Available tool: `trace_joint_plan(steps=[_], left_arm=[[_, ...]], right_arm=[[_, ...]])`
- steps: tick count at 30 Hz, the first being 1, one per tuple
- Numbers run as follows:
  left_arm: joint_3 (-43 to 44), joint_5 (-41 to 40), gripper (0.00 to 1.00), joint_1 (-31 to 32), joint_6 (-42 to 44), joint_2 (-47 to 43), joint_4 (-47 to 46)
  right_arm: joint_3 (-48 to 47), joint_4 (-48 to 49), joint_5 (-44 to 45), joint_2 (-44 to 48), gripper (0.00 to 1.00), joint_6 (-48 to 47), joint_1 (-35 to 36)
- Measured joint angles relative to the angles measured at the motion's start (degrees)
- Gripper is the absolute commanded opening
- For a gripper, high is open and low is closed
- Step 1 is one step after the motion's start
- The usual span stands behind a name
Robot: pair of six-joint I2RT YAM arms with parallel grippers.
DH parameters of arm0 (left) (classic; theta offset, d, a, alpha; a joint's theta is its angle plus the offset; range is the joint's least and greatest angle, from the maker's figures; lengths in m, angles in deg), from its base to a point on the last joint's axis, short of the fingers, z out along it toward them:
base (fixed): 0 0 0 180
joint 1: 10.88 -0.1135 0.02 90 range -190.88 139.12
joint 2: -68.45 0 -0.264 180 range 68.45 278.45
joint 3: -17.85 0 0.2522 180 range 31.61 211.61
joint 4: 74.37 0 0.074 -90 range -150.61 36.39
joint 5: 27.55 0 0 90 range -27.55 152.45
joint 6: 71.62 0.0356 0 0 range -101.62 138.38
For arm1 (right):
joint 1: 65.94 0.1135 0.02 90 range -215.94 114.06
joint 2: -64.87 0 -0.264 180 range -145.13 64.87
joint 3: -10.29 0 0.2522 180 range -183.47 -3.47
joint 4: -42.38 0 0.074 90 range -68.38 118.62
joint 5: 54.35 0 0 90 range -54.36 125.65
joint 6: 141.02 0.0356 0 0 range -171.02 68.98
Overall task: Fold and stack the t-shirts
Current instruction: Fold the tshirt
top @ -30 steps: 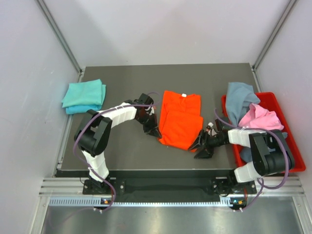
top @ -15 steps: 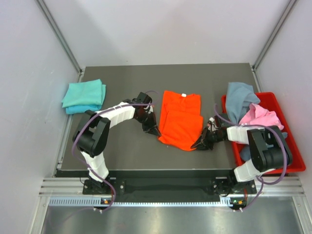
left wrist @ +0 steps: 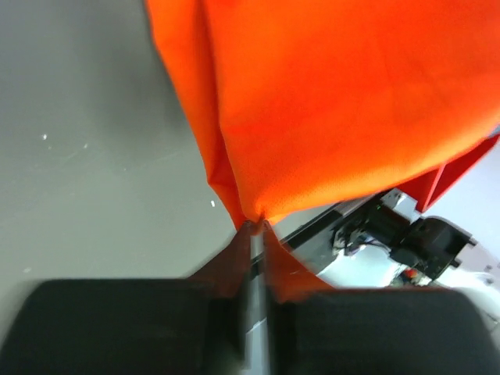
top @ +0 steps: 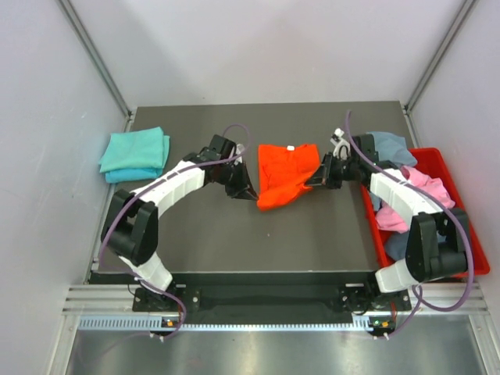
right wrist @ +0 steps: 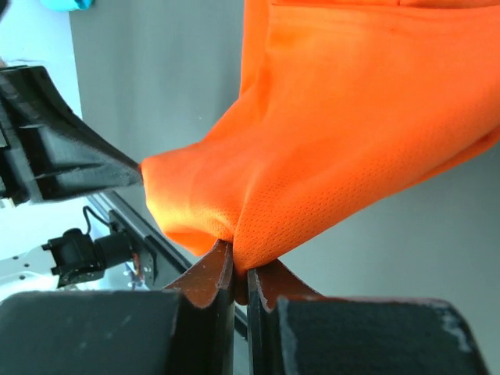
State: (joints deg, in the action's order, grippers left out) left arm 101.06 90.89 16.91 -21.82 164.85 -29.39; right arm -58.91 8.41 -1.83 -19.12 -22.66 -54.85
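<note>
The bright orange t-shirt (top: 285, 172) lies mid-table, its near half lifted and bunched toward the collar with the white label (top: 290, 148). My left gripper (top: 251, 193) sits at its left side. In the left wrist view the gripper (left wrist: 255, 226) has its tips nearly together, pinching a corner of the orange cloth (left wrist: 336, 101). My right gripper (top: 311, 181) is at the shirt's right side. In the right wrist view the gripper (right wrist: 241, 262) is shut on a fold of the orange cloth (right wrist: 367, 125). Two folded teal t-shirts (top: 134, 154) are stacked at the back left.
A red plastic bin (top: 466, 242) stands at the right table edge, with a grey-blue shirt (top: 387, 151) and a pink shirt (top: 422, 190) heaped in it. Grey walls and metal posts enclose the table. The left arm's finger (right wrist: 70, 160) shows in the right wrist view.
The right gripper closed on the shirt's near right edge. Both grippers then carried the near edge away toward the collar, lifting it off the table and shortening the shirt.
</note>
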Motion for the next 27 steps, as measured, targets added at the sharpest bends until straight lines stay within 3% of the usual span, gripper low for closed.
trace_joint_plan(steps=[3,5,9,13,17,21,27], left_arm=[[0.0,0.2,0.46,-0.2,1.4,-1.9,-0.3],[0.1,0.5,0.51,-0.7,2.1,-2.4,-0.3],[2.4,1.7,0.55,-4.5,3.4,-1.2,0.0],[10.1,2.6,0.50,-8.9,5.0,5.0,-1.2],[17.6,4.5,0.41,-9.7,6.1,13.1,-3.6],[23.1,6.9,0.39,-7.8,7.5,19.8,-4.7],[24.2,9.9,0.41,-3.6,8.2,23.9,-5.7]], right_arm=[[-0.8,-1.0,0.1,-0.1,0.00,-1.7,0.1],[0.7,-2.4,0.2,-0.1,0.00,-2.4,0.2],[8.0,-4.5,0.6,0.8,0.00,-3.7,0.6],[15.9,-7.4,1.4,3.8,0.00,-4.3,0.7],[19.0,-8.6,2.4,6.1,0.51,-4.4,0.7],[18.4,-9.9,4.1,7.0,0.67,-6.2,-0.4],[13.2,-9.9,5.9,7.1,0.69,-7.6,-7.4]])
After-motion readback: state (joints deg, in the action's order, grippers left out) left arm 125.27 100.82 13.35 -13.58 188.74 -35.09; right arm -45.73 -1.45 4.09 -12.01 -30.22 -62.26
